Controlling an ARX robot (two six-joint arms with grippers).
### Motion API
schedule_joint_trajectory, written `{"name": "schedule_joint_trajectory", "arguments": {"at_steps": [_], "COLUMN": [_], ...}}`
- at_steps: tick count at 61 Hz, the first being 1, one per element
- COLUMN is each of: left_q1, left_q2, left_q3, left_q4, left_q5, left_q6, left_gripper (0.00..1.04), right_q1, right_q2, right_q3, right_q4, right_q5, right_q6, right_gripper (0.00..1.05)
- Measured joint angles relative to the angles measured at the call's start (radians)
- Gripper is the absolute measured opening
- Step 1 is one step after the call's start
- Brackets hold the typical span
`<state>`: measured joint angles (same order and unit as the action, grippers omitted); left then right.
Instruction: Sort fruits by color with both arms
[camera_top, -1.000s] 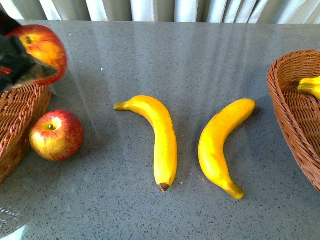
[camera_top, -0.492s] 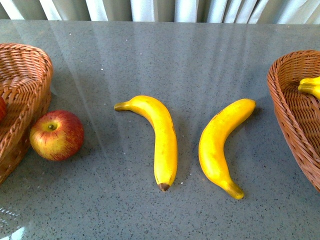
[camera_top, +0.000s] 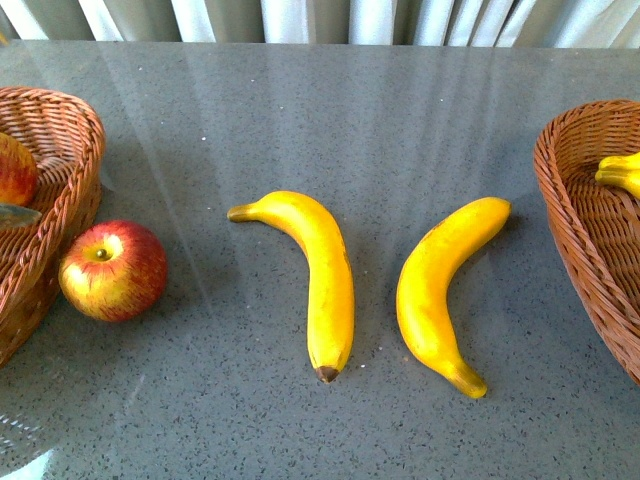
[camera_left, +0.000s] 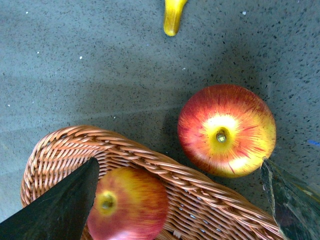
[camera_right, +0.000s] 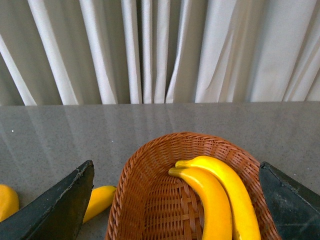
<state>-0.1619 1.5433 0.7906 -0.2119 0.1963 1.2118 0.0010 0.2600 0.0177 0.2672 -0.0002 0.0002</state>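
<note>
One red apple (camera_left: 127, 205) lies inside the left wicker basket (camera_left: 165, 170). My left gripper (camera_left: 179, 165) hangs open over it, touching nothing. In the front view this apple (camera_top: 15, 170) shows at the left edge, with one fingertip (camera_top: 15, 214) just below it. A second apple (camera_top: 112, 270) sits on the table against the basket's outer wall. Two bananas (camera_top: 315, 280) (camera_top: 440, 290) lie side by side mid-table. My right gripper (camera_right: 176, 165) is open above the right basket (camera_right: 145, 200), which holds two bananas (camera_right: 210, 205) (camera_right: 235, 190).
The grey speckled table (camera_top: 320, 110) runs back to white curtains (camera_right: 150, 50). The left basket (camera_top: 60, 130) and the right basket (camera_top: 580, 220) stand at opposite table ends. A banana tip (camera_top: 620, 172) shows inside the right basket.
A second ago my left gripper held an apple above the left basket. That apple now lies in the basket, and the gripper has pulled back to the left edge, open.
</note>
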Motion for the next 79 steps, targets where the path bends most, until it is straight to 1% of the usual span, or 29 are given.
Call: {"name": "schedule_joint_trajectory", "arguments": {"at_steps": [11,23,44,68,79], "left_q1": [-0.052,-0.080,-0.084,-0.088,-0.088], "left_q2": [0.070,0.146,0.217,0.284,0.294], "left_q3": [0.000,0.022,0.060,0.075,0.075], "left_q4": [0.010,0.017,0.009,0.010,0.016], "left_q5": [-0.043,-0.074,-0.102,-0.137,-0.138], "left_q6": [0.070,0.119,0.159,0.165,0.166], "left_gripper": [0.96,0.96,0.96,0.96,0.96], "right_q1": [0.000,0.000,0.000,0.000,0.000], "right_q2": [0.000,0.000,0.000,0.000,0.000], "right_q3": [0.000,0.000,0.000,0.000,0.000], "right_q4": [0.000,0.000,0.000,0.000,0.000], "right_q5": [0.000,0.000,0.000,0.000,0.000], "right_q6": [0.000,0.000,0.000,0.000,0.000], "right_gripper": [0.96,0.96,0.96,0.96,0.96]}}
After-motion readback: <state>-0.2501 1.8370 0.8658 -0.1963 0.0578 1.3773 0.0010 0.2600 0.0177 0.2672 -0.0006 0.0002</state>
